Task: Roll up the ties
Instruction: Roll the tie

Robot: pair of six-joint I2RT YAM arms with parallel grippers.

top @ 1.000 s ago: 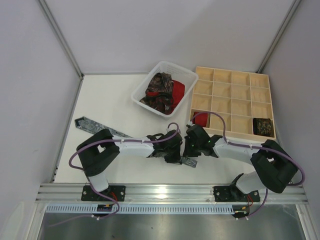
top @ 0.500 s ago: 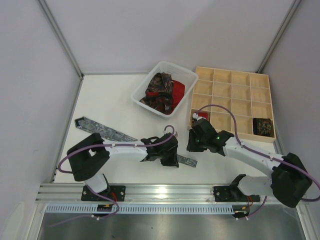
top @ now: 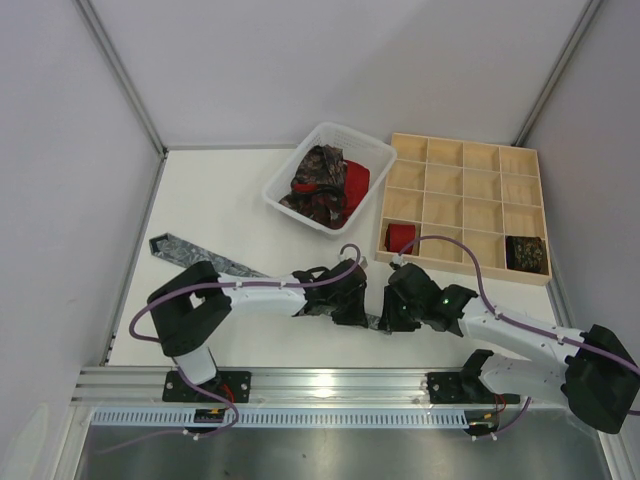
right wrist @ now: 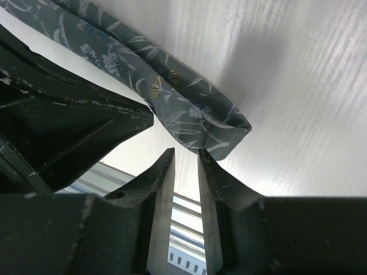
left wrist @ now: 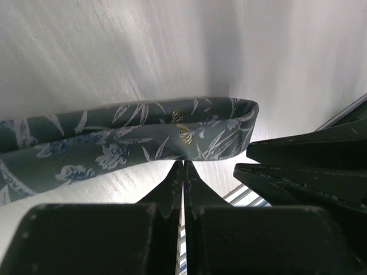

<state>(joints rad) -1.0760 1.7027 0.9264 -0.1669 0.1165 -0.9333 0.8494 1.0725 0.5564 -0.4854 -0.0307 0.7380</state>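
The grey patterned tie (top: 185, 249) lies flat on the table (top: 220, 200), running from the left side toward the near middle, where its end is folded over. Left gripper (left wrist: 183, 166): jaws pressed fully together, tips at the tie's edge; whether fabric is pinched cannot be determined. Right gripper (right wrist: 183, 153): jaws parted by a narrow gap, empty, tips just beside the folded end

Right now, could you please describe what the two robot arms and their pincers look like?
The left arm and right arm have white tubular links and bulky black joint housings. A thin purple cable loops along each. The left pincer and right pincer each have two black, tapering fingers with scuffed edges.
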